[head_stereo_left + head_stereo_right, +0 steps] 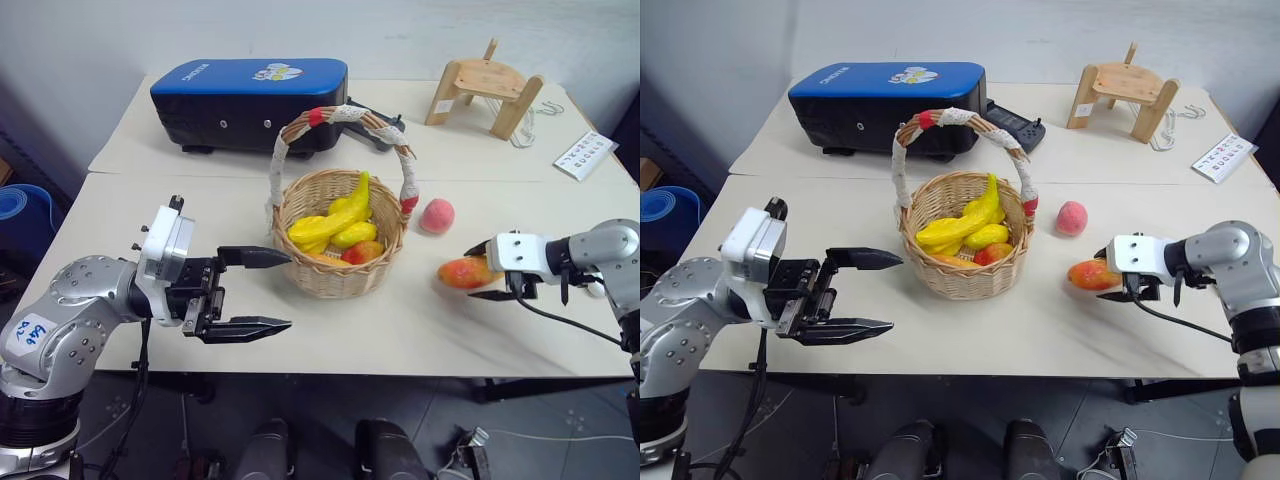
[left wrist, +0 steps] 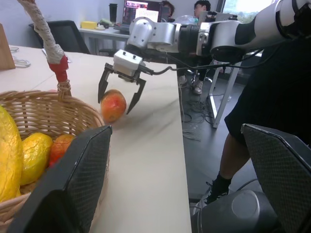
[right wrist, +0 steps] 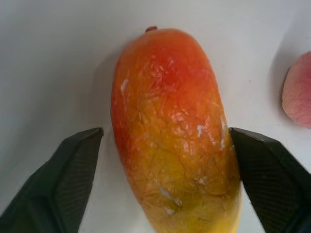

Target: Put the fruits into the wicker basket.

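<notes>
The wicker basket (image 1: pixel 335 280) stands mid-table and holds a yellow banana (image 1: pixel 345 210) along with other yellow and orange-red fruits. To its right a pink peach (image 1: pixel 437 215) lies on the table. Nearer the front edge lies a mango (image 1: pixel 462 272), also seen close up (image 3: pixel 170 126). My right gripper (image 1: pixel 472 272) straddles this mango, jaws open, one finger (image 3: pixel 262 165) at its skin and the other (image 3: pixel 68 170) a little apart from it. My left gripper (image 1: pixel 285 290) hangs open and empty left of the basket, pointing toward it.
A blue-black case (image 1: pixel 250 95) sits behind the basket with a small black device (image 1: pixel 1015 122) beside it. A wooden stand (image 1: pixel 485 90) and a white card (image 1: pixel 585 155) are at the back right. People sit at desks beyond the table's right end.
</notes>
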### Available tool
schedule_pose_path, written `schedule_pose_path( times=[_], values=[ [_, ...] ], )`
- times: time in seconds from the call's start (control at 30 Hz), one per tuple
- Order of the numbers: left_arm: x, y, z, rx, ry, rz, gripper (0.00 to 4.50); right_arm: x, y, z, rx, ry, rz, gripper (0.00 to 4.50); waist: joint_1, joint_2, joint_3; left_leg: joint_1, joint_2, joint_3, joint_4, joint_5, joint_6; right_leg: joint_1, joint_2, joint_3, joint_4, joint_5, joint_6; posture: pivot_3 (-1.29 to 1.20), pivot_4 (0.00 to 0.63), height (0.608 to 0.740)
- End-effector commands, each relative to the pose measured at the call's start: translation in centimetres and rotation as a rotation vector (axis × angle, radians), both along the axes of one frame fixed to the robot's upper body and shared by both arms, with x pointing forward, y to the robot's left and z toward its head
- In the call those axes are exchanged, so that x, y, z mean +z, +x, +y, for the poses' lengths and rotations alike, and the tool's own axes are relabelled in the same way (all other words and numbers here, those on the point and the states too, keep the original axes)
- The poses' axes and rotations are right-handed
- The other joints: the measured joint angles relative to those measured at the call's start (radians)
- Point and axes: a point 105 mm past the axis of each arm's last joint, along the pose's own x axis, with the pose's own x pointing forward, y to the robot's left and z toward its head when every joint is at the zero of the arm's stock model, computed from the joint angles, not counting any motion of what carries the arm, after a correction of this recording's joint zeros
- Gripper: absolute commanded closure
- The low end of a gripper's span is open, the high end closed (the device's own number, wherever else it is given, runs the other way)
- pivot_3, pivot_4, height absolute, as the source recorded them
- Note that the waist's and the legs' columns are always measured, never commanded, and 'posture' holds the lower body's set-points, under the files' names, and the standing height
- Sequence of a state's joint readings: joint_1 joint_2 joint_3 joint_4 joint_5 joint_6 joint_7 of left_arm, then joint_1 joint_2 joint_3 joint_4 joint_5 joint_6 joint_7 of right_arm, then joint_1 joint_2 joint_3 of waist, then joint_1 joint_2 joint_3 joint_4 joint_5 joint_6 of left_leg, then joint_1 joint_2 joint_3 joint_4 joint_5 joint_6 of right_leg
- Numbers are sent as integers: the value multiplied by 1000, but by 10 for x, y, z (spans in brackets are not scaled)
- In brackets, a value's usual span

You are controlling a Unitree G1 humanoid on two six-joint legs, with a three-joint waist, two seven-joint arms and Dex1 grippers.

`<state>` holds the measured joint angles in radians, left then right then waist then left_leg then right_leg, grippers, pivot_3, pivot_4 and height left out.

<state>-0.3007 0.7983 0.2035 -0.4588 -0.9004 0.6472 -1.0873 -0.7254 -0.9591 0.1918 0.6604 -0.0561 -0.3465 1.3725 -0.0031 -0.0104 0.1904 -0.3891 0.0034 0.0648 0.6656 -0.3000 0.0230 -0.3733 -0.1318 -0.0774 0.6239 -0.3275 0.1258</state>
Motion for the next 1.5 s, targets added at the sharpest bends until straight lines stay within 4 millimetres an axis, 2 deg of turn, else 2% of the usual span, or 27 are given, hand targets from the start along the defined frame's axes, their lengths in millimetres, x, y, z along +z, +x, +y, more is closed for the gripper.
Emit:
schedule_pose_path(
  times=[0.03,0.1,0.17,0.27,0.33,0.4,0.5,0.57,0.67,0.73,0.77,0.93,1.07,1.17,1.23,1.33,1.43,1.5],
  values=[
    [8,-3,5,15,-9,-29,0,3,-5,3,25,57,37,1737,0,0,0,0,0,0,0,0,0,0,0,0,0,0,0,0,150,740],
    [6,-3,6,25,-8,-28,0,14,-12,12,27,200,92,1808,-1,0,0,0,0,0,0,0,0,0,0,0,0,0,0,0,150,740],
    [5,-2,9,44,-10,-25,0,34,-20,29,24,395,147,1808,-1,1,0,0,0,0,0,0,0,0,0,0,0,0,0,0,150,740],
    [0,0,20,97,-18,-3,0,59,-54,63,117,538,282,1808,-1,5,3,-1,1,-1,0,0,0,0,0,0,2,0,0,0,150,740],
    [-4,3,30,147,-18,13,0,84,-79,103,218,694,338,1808,-1,7,4,-1,2,-2,0,-1,-1,0,-2,0,1,0,0,0,150,740],
    [-6,4,36,178,-23,17,0,102,-97,129,273,798,382,1808,-3,8,4,-1,5,-1,0,-1,-3,0,-2,0,1,0,-1,0,150,740],
    [-6,9,44,227,-56,8,0,120,-99,166,267,913,385,1808,-1,6,4,0,9,-3,0,-3,-6,-1,-2,0,-1,2,-4,0,150,740],
    [-6,11,48,256,-80,5,0,124,-84,185,180,942,339,1808,-2,6,4,0,9,-2,0,-3,-6,-2,-2,1,-2,2,-5,0,150,740],
    [-6,11,52,273,-89,5,0,124,-56,194,1,968,255,1808,2,6,4,-2,8,-2,-1,-3,-6,-4,-3,1,-2,2,-5,0,150,740],
    [-7,12,53,285,-88,2,0,126,-36,195,-103,984,157,1808,3,6,4,-3,8,-2,-1,-3,-6,-4,-3,1,0,2,-5,0,150,740],
    [-7,12,53,288,-89,0,0,125,-33,196,-115,982,143,1808,2,6,4,-3,8,-2,-1,-3,-6,-4,-3,1,1,2,-5,0,150,740],
    [-6,11,53,297,-92,-4,0,126,-33,198,-98,980,126,168,-2,6,4,-4,7,1,-2,-4,-4,-7,1,-1,1,2,-5,0,150,740],
    [-2,11,51,289,-125,6,0,136,-50,195,0,1074,199,76,-5,6,4,-4,8,2,-2,-4,-3,-7,2,-2,2,2,-5,0,150,740],
    [-3,12,49,276,-117,1,0,130,-83,183,152,1029,252,76,4,6,4,-4,8,1,-2,-4,-3,-6,1,-1,2,2,-5,0,150,740],
    [-2,13,48,268,-116,-6,0,118,-100,167,165,993,302,76,8,5,4,-4,7,0,-1,-5,-2,-5,1,-2,1,2,-4,0,150,740],
    [0,15,45,255,-121,-28,0,98,-106,135,31,985,276,76,11,5,3,-3,7,1,-1,-6,1,-2,1,-1,-2,3,-4,0,150,740],
    [6,19,38,241,-142,-63,0,78,-89,87,-187,947,17,76,10,4,3,-3,6,4,-1,-7,1,-2,1,-1,-4,3,-3,0,150,740],
    [10,21,32,227,-155,-91,0,62,-86,51,-325,916,-107,76,10,4,3,-2,6,6,-1,-6,1,-2,1,-2,-4,3,-3,0,150,740]
  ],
)
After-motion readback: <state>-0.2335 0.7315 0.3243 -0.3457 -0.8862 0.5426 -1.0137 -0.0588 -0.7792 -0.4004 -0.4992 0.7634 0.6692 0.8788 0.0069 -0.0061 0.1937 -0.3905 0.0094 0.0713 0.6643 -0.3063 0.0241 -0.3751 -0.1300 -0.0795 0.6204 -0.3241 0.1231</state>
